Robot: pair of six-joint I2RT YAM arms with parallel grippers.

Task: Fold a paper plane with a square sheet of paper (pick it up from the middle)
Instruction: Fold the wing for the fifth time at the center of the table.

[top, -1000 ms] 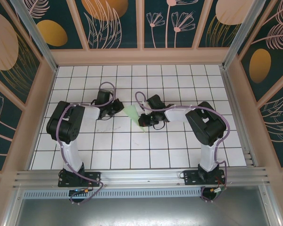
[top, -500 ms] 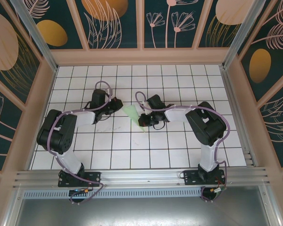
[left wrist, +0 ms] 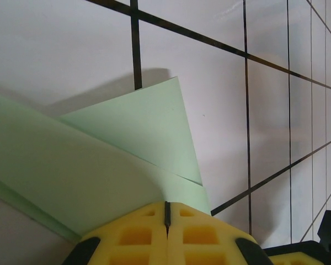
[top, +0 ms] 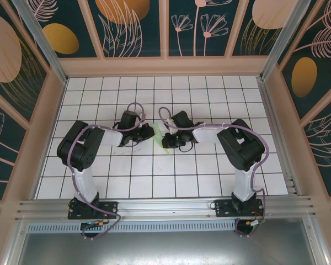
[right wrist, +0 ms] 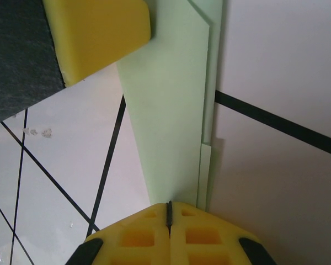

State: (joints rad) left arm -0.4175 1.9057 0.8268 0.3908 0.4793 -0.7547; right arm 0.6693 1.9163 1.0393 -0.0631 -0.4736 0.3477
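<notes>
Two closed end effectors share one paper plane (top: 153, 132) at the middle of the tabletop (top: 209, 176).
Wrist views show the left end effector (left wrist: 167, 212) and right end effector (right wrist: 169, 210) pinching its green folds; overhead, open tiles surround it, walls well apart.

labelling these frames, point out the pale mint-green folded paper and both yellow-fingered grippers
pale mint-green folded paper (left wrist: 143, 132), left wrist view, on its triangular top flap
left gripper (left wrist: 166, 205), left wrist view, seam between shut yellow fingertips
right gripper (right wrist: 169, 205), right wrist view, seam between shut yellow fingertips
</notes>
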